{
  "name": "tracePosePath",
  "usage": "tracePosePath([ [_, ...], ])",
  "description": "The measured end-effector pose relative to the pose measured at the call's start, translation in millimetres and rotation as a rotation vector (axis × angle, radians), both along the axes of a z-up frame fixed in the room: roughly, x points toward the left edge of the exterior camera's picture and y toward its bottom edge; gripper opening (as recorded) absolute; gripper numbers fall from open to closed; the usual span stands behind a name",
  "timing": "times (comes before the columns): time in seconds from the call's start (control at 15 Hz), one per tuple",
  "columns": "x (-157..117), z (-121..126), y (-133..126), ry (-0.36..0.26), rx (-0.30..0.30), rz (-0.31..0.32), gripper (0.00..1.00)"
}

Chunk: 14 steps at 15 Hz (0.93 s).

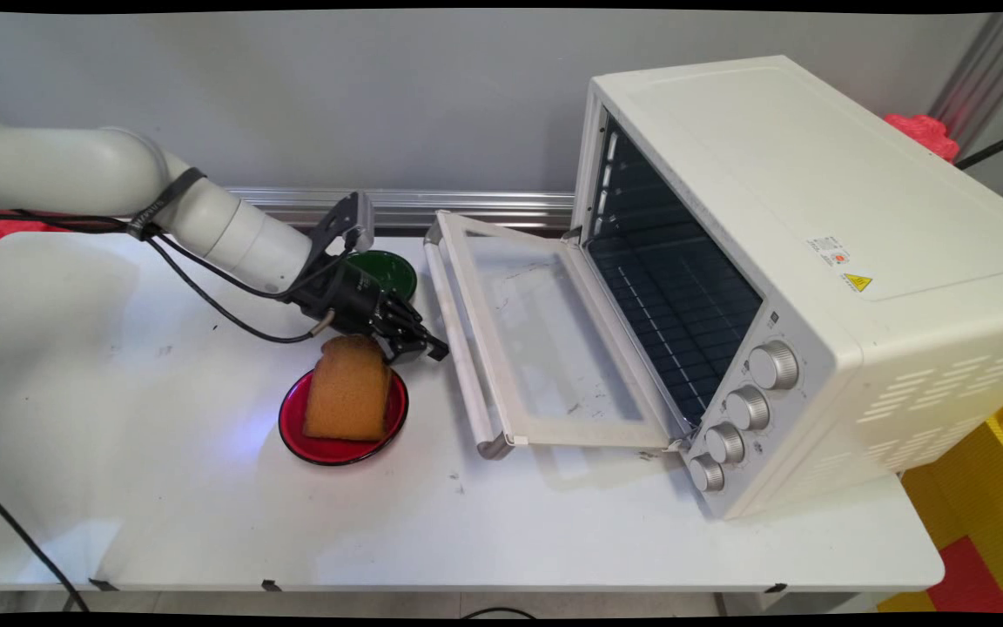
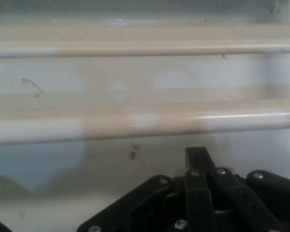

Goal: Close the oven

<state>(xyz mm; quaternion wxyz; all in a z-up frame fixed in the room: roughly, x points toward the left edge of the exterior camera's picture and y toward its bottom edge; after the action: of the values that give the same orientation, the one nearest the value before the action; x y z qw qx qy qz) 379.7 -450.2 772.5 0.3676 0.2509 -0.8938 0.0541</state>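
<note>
Between red plate and oven door, low over the counter, hovers the black claw, fingers drawn together and clenched on nothing. Just near-left of it lies a slice of brown toast, resting on the red plate. Behind the claw, toward the wall, sits a green plate, partly hidden by the wrist. Right of the claw lies the white oven's glass door, dropped fully open, its pale handle bar closest to the claw
</note>
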Motion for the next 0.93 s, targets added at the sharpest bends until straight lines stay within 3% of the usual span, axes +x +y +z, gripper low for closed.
tracePosePath([
  [0.93, -12.3, 0.7, -8.3, 0.058, -0.033, -0.009, 0.0],
])
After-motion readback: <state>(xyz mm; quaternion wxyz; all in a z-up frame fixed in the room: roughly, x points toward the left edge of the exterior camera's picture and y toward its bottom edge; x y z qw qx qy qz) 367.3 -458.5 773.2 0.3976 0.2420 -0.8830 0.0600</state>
